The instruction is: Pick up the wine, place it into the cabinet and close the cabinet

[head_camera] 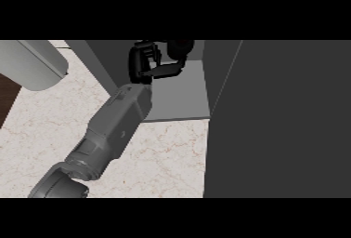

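Note:
My left hand is inside the open cabinet, over the back of its grey shelf. The fingers are curled into a hook and the thumb sticks out to the right. The wine shows as a dark rounded shape at the cabinet's back, just right of the fingertips and above the thumb. A narrow gap separates it from the fingers. Much of the bottle is cut off by the view's top. The grey left forearm runs from the lower left up to the cabinet's mouth. My right hand shows nowhere.
The open cabinet door stands as a tall dark panel filling the right side. A pale cylinder lies at the upper left on the marble counter. The counter's dark left edge is close to it.

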`<state>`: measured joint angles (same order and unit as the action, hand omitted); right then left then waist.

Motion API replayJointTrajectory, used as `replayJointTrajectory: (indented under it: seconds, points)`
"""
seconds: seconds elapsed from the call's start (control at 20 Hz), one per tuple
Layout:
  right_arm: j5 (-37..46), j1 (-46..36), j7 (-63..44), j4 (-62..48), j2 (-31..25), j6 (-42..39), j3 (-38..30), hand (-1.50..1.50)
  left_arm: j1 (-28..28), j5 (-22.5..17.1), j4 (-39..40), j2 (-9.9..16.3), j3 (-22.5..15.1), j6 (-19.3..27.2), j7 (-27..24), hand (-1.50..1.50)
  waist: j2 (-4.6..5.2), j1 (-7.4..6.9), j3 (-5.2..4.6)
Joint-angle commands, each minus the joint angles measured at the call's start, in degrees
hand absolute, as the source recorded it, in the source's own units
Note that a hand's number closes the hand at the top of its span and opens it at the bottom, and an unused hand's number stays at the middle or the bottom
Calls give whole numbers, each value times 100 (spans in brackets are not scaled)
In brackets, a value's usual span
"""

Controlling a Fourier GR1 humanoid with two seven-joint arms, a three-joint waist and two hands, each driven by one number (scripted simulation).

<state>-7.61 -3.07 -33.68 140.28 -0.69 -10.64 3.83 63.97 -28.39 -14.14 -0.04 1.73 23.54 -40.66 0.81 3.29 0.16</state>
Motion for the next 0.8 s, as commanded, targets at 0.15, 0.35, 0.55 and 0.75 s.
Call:
replayJointTrajectory:
  seconds: [0.15, 0.35, 0.55, 0.75]
  points:
    - [-301, -9, -315, 521, -12, 93, 82, -150, 153, -131, 416, 3, 212, 51, -164, 150, 27, 48, -21]
    - [-383, 217, -63, 356, -89, -74, -105, -150, -118, -13, 478, 64, 243, -229, -454, 150, 19, -27, -17]
    - [-316, 231, -31, 341, -91, -95, -74, -150, 106, 113, 715, 202, 188, -76, -246, -150, 51, 64, -16]
    - [-175, 249, 62, 226, -29, -114, 55, -150, 57, 223, 821, 118, 142, 139, -253, -150, 34, 11, -17]
